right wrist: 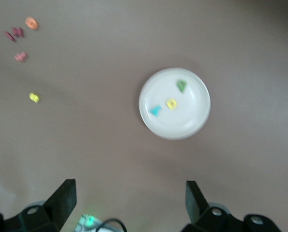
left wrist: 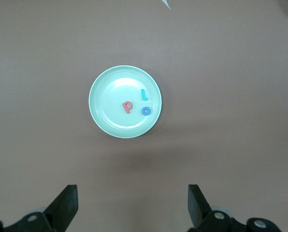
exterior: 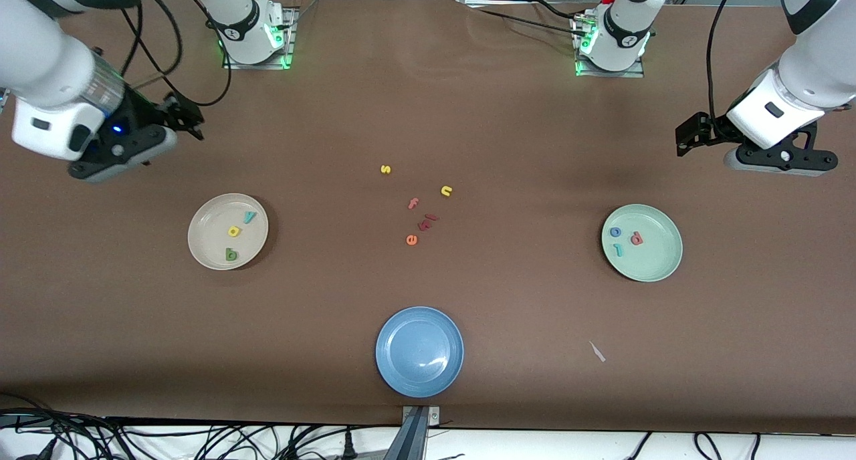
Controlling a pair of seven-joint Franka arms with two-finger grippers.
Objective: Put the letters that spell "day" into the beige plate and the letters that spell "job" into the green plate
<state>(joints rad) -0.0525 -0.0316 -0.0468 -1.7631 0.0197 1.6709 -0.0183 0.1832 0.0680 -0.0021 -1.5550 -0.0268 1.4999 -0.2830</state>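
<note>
White arms raised, jaws apart

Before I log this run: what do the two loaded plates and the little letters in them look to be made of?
Round cream-beige plate and round pale mint-green plate: probably smooth plastic or melamine, showing only a faint sheen. Small coloured letters such as the yellow one and pinkish-red one: matte, flat-cut, likely foam, though too small to be sure.

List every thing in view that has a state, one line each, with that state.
beige plate: holds teal y, yellow letter, green letter
green plate: holds blue o, teal j, pinkish-red p
blue plate: empty
loose letters: lying on the table between the plates
left hand: open, empty, raised
right hand: open, empty, raised
</note>
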